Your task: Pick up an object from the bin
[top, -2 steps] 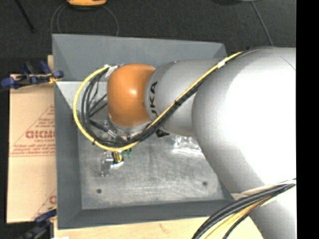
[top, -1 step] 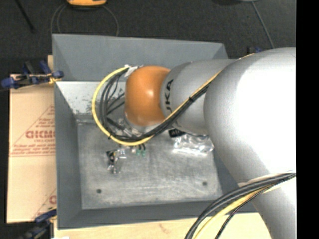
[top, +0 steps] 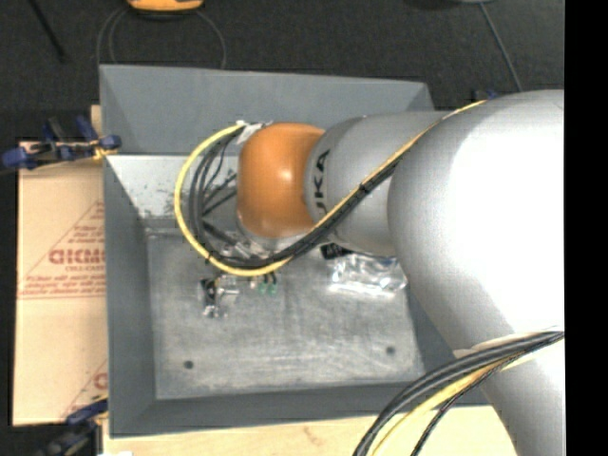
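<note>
My gripper point(top: 218, 298) hangs low over the left part of the bin floor, just under the wrist. Nothing shows in it, and the metal under it looks bare. A crumpled clear plastic packet point(top: 365, 275) lies on the floor to the right of the gripper, well apart from it and partly hidden by the arm. A small green bit point(top: 268, 287) shows just right of the gripper; I cannot tell whether it is a loose thing or a part of the wrist.
The arm and its orange cover with looped cables hang over the back and right of the bin and hide the floor there. The sloped bin walls rise close behind and to the left of the gripper.
</note>
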Controlling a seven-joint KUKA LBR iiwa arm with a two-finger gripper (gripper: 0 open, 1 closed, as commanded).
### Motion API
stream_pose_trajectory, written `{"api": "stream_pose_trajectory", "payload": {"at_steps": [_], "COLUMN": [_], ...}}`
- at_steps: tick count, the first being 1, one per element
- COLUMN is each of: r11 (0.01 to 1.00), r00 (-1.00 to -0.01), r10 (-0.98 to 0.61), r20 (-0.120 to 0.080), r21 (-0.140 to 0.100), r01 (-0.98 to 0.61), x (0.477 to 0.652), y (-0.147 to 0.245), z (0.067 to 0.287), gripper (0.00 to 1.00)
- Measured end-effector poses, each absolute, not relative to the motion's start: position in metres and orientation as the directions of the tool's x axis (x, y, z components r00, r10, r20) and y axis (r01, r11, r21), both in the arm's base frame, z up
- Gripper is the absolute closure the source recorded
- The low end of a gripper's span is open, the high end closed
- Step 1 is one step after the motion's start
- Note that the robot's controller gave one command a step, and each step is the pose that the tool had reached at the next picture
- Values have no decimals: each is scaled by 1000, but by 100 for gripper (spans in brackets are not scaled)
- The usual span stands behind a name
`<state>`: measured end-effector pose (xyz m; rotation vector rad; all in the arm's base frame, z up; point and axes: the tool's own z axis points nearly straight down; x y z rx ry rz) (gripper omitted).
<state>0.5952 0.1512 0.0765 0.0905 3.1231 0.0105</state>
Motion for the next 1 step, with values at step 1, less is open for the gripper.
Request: {"api": "stream_pose_trajectory", "payload": {"at_steps": [1], "r11": [981], "r00": [-981], "r10": [-191], "r20": [-13], "r21": [-1], "r01": [-191], "x": [602], "y": [147], "z": [285], "gripper": [100]}}
